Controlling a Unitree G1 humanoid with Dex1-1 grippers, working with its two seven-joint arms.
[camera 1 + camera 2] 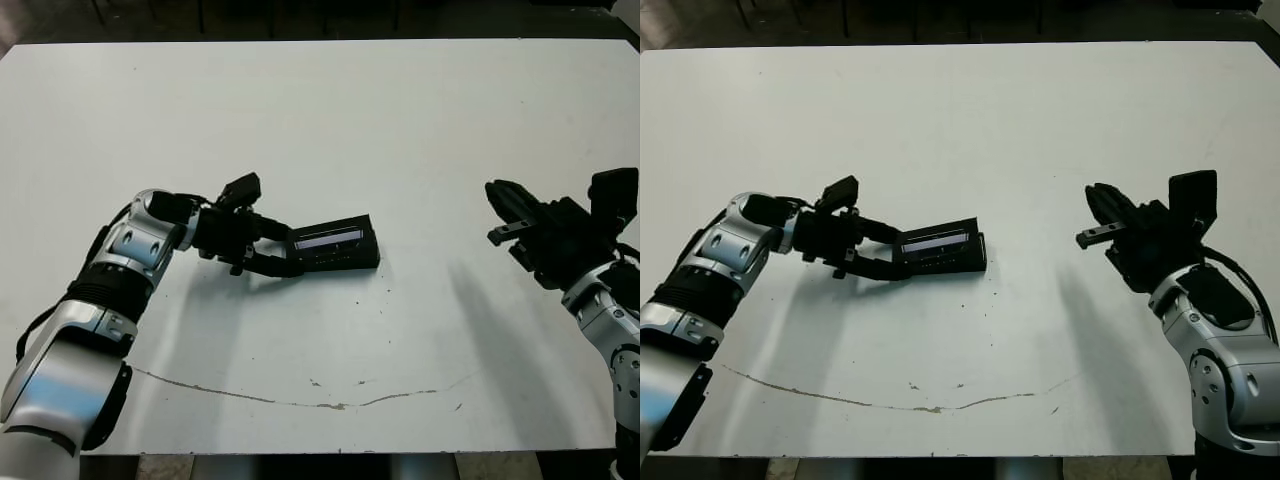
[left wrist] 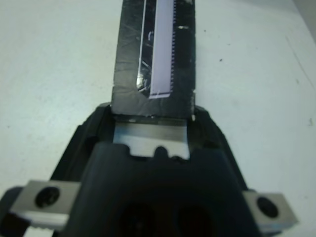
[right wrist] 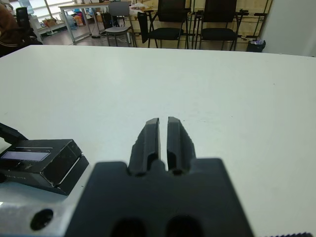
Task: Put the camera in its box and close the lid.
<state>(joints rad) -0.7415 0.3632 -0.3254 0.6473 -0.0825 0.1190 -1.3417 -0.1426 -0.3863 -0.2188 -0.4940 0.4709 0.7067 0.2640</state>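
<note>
Reaching in from nine o'clock, the left gripper (image 1: 283, 250) has its two black fingers on either side of the near end of the lid (image 1: 335, 243), gripping that end. In the left eye view the lid sits on the box, the pair forming one black block near the middle of the white table (image 1: 330, 120), its clear window strip facing up. Only a thin black edge of the box (image 1: 345, 263) shows below the lid; the camera cannot be seen. Over at three o'clock, well apart from the block, the right gripper (image 1: 505, 205) hangs above bare table.

Seen from the right eye, the layout is the same: the block lies at about nine o'clock from the right gripper.

The left wrist view shows the lid's scuffed top and pale window strip running away from the gripper body.

The right wrist view shows the right gripper's fingers (image 3: 150, 140) nearly together, a thin slit between them, holding nothing, with the closed block off to one side.
</note>
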